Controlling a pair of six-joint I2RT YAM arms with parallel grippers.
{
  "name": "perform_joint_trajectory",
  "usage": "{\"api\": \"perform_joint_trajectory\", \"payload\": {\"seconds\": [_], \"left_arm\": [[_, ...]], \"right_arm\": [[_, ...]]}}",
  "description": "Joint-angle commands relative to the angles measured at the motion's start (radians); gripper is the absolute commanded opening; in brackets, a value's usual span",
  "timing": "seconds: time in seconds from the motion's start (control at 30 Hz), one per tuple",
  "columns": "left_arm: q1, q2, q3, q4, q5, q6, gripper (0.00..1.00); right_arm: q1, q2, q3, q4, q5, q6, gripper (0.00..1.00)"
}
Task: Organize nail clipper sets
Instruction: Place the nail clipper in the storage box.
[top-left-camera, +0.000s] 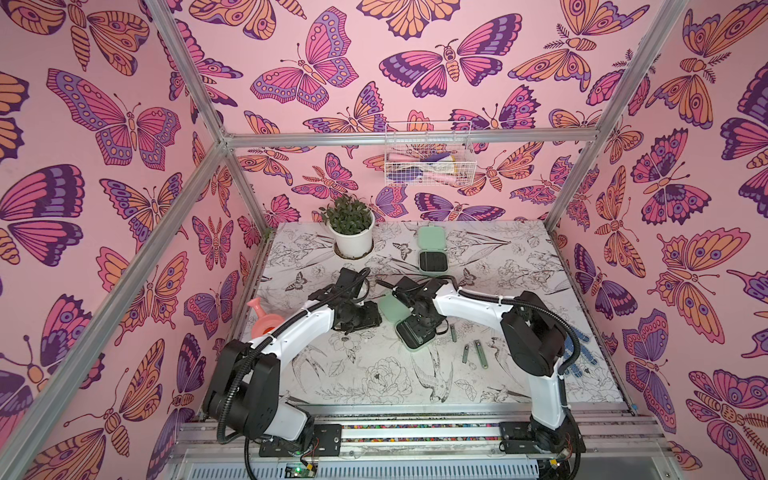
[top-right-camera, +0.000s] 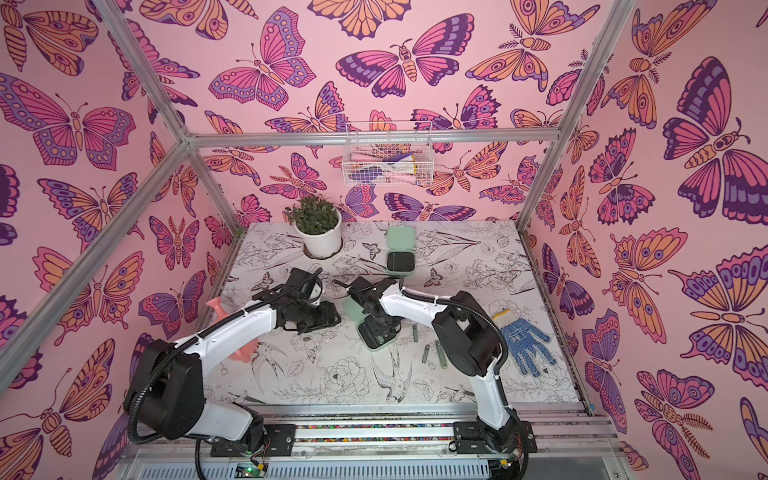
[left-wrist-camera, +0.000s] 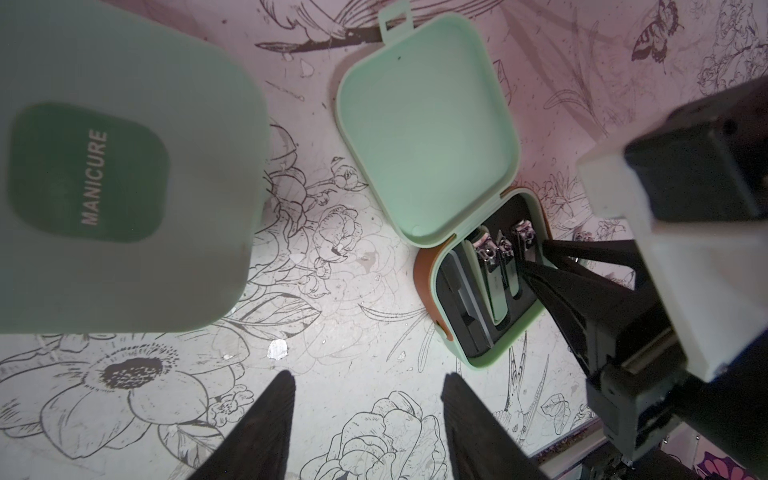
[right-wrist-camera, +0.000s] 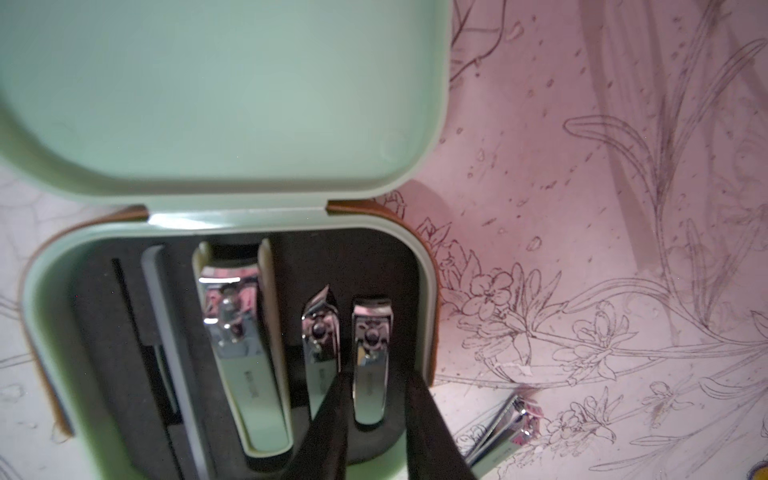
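An open mint-green case (top-left-camera: 409, 338) lies mid-table, lid (left-wrist-camera: 428, 137) flat behind its black slotted base. The right wrist view shows a large clipper (right-wrist-camera: 245, 353), a slant-tipped one (right-wrist-camera: 320, 345) and a small one (right-wrist-camera: 372, 361) seated in it. My right gripper (right-wrist-camera: 379, 376) is down in the base, slightly open, its fingers on either side of the small clipper. My left gripper (left-wrist-camera: 369, 382) hovers open and empty left of this case, beside a closed case (left-wrist-camera: 124, 178) marked MANICURE. A second open case (top-left-camera: 432, 251) lies at the back. Three loose clippers (top-left-camera: 480, 353) lie right of the middle case.
A potted plant (top-left-camera: 351, 228) stands at the back left. A pink watering can (top-left-camera: 262, 316) sits by the left edge under my left arm. A blue dotted glove (top-right-camera: 525, 340) lies at the right edge. A wire basket (top-left-camera: 428, 160) hangs on the back wall.
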Motion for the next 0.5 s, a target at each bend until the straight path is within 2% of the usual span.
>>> {"api": "perform_joint_trajectory", "payload": {"seconds": [0.0,0.17,0.33,0.47], "left_arm": [[-0.009,0.002,-0.016,0.004,-0.001,0.017,0.59],[-0.023,0.000,-0.013,0.003,-0.011,0.015,0.59],[-0.046,0.007,-0.016,0.003,-0.022,0.013,0.57],[-0.058,0.022,-0.014,0.003,-0.023,0.008,0.56]], "right_arm": [[-0.008,-0.049,0.025,-0.019,-0.020,0.005,0.27],[-0.017,-0.076,0.027,-0.013,-0.045,0.009,0.27],[-0.028,-0.078,0.035,0.003,-0.080,0.014,0.20],[-0.031,-0.048,0.049,0.014,-0.089,0.016,0.19]]}}
